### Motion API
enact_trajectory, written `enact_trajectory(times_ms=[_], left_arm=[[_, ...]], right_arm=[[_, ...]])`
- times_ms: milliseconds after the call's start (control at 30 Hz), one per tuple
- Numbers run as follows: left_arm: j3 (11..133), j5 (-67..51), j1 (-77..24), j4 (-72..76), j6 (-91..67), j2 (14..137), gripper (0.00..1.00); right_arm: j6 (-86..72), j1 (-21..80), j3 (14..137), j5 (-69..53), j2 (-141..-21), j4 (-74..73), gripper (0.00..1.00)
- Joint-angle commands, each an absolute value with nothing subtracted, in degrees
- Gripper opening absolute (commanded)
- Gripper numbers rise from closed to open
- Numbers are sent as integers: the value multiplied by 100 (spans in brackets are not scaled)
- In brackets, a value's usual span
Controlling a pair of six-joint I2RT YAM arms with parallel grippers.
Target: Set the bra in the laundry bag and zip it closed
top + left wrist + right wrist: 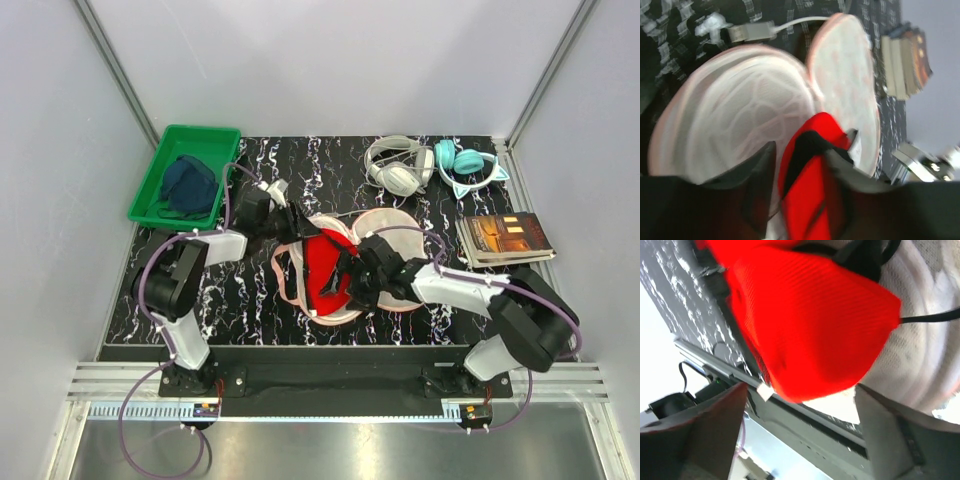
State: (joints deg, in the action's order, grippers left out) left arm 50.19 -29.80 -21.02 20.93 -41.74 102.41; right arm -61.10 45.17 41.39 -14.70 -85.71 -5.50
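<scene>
The laundry bag [390,222] lies open in the middle of the table, pink-edged, with its white mesh inside facing up. The red bra [322,262] lies on the mesh with a dark strap across it. My left gripper [297,228] is at the bag's far-left side; in the left wrist view its fingers [760,185] stand apart, with the bra [812,200] between them over the mesh [735,115]. My right gripper [352,280] is at the bra's right side; in the right wrist view it [800,395] is wide open just below a red cup [805,320], with nothing gripped.
A green tray [150,200] at the back left holds a dark blue garment [190,185]. White headphones [398,165] and teal cat-ear headphones [468,170] lie at the back right, with books [505,238] in front of them. A grey plug on a white cable [752,32] lies beside the bag.
</scene>
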Motion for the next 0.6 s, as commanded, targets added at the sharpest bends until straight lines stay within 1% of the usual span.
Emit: enact_trajectory(times_ms=[0, 33, 100, 167, 233, 333, 367, 467, 567], left_arm=[[5221, -2146, -2074, 1048, -3438, 9406, 62], [5282, -1971, -2074, 533, -3367, 9274, 73], [5422, -1566, -2074, 20, -3279, 8940, 77], [5336, -1564, -2074, -334, -3313, 8581, 81], [4994, -1687, -2092, -361, -3462, 8316, 79], [4344, -2090, -2249, -28, -3708, 7867, 71], [4046, -2431, -2311, 148, -3883, 7814, 67], [3710, -2733, -2627, 693, -4139, 7831, 64], [3648, -2672, -2847, 957, -4332, 8033, 61]], right_arm=[[-5198, 4439, 4446, -1407, -7762, -1132, 100], [-5020, 4334, 4543, -1406, -7656, -1316, 100], [-4721, 4167, 4667, -1511, -7603, -1590, 100], [-4510, 3808, 4667, -1896, -7681, -1600, 100], [-4211, 3631, 4693, -2117, -7830, -1600, 100], [-3842, 3524, 4851, -2504, -8120, -1591, 100], [-3806, 3524, 4904, -2540, -8173, -1582, 100], [-3736, 3516, 4931, -2409, -8297, -1556, 96], [-3788, 3516, 4870, -2390, -8428, -1416, 93]])
